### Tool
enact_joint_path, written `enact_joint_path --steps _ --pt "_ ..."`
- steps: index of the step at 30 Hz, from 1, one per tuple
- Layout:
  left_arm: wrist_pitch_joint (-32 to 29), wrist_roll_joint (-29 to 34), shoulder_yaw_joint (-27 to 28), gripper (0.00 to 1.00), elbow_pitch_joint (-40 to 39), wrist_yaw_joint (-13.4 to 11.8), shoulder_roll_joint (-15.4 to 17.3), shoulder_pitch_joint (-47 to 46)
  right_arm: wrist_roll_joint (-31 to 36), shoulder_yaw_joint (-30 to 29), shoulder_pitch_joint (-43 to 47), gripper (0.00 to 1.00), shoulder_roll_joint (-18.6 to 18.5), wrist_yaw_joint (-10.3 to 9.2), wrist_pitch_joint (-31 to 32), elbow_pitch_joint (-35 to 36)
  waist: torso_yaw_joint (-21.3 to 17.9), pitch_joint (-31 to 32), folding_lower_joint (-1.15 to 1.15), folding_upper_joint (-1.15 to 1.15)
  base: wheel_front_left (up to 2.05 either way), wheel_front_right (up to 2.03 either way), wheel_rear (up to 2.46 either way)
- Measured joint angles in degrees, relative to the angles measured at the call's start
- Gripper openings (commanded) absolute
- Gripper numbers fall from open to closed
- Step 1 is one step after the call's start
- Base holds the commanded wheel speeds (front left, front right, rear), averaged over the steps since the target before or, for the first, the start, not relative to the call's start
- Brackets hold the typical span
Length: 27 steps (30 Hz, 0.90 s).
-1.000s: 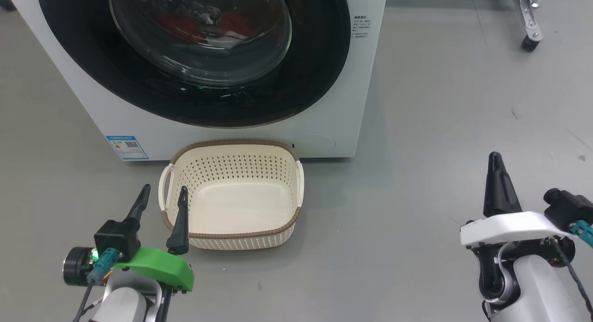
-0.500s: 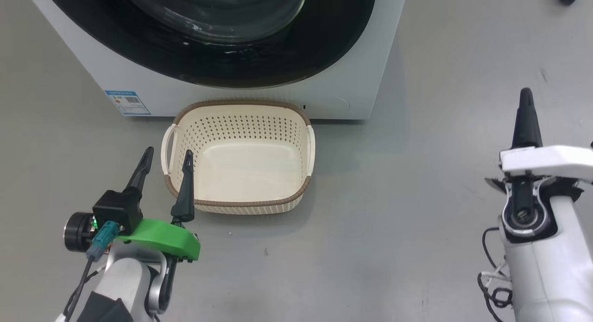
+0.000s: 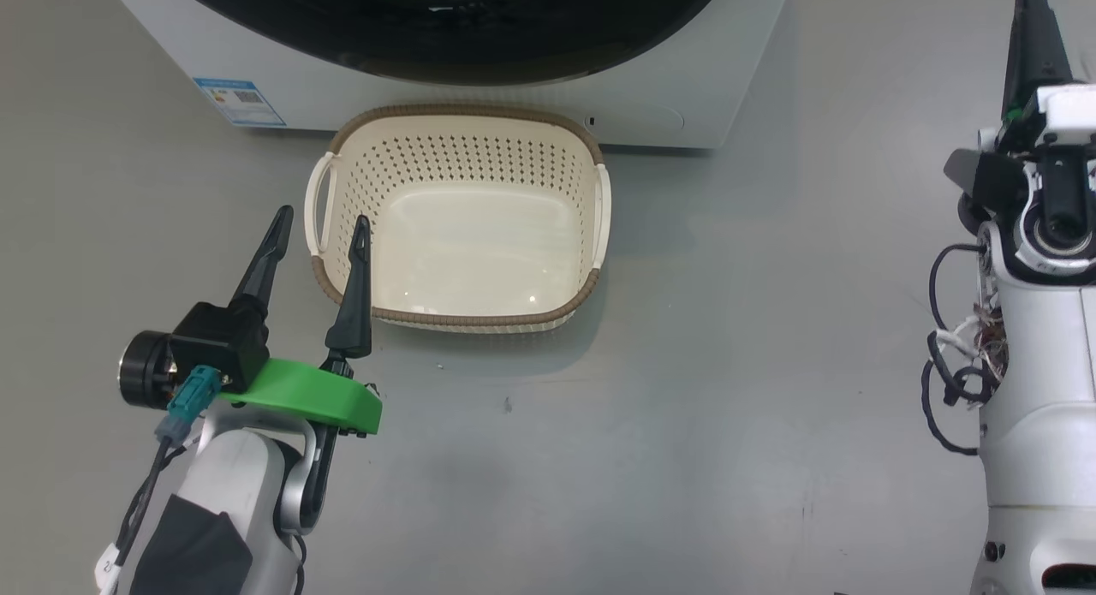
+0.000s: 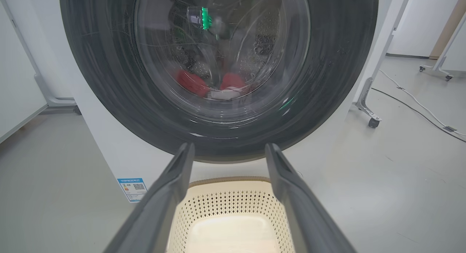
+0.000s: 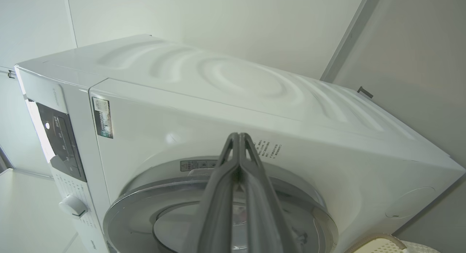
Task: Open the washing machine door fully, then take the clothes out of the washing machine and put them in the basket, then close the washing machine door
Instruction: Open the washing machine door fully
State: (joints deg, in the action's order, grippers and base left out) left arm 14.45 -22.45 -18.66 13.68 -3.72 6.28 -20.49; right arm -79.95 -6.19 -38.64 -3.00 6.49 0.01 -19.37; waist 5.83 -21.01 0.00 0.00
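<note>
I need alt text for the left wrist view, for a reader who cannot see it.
The closed door of the white washing machine faces the camera, with red clothes behind its glass. Below it, the left gripper's two open fingers frame an empty cream basket on the grey floor.

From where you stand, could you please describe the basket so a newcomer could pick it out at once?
Find the big white washing machine with the round black door. On the grey floor right in front of it sits the basket. It is small, cream, with holed sides, a brown rim and two white handles.
</note>
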Motion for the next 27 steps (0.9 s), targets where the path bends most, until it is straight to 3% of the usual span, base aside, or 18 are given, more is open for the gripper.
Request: enact_joint_path --steps 27 --pt "0.0 2.5 -1.5 1.00 -3.7 1.1 -1.4 -6.4 -3.8 5.8 -25.2 0.00 -2.7 -1.69 16.2 -8.6 3.6 -11.9 0.01 0.00 0.00 0.00 0.00"
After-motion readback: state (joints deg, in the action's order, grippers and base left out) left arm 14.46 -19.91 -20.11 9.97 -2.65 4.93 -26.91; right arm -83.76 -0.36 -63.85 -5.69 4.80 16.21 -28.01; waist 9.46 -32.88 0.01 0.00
